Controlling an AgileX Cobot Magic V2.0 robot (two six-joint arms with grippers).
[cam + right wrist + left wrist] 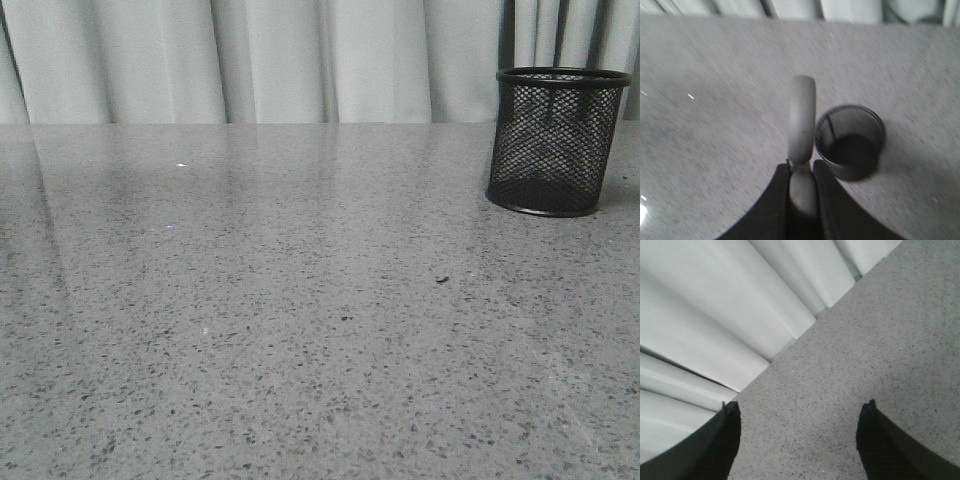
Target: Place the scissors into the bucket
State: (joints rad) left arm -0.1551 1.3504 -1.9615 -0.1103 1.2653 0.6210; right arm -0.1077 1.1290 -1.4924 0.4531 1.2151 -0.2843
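The bucket (555, 140) is a black wire-mesh cup standing upright at the far right of the table; no arm shows in the front view. In the right wrist view my right gripper (802, 167) is shut on the scissors (802, 117), seen edge-on as a grey handle loop sticking out past the fingertips. It holds them above the table, with the bucket (850, 142) below and just beside the handle. The blades are hidden. My left gripper (799, 412) is open and empty over bare table near the curtain.
The table (300, 300) is grey speckled stone. A pale pleated curtain (300, 60) hangs along its far edge, close behind the bucket, and also shows in the left wrist view (715, 315).
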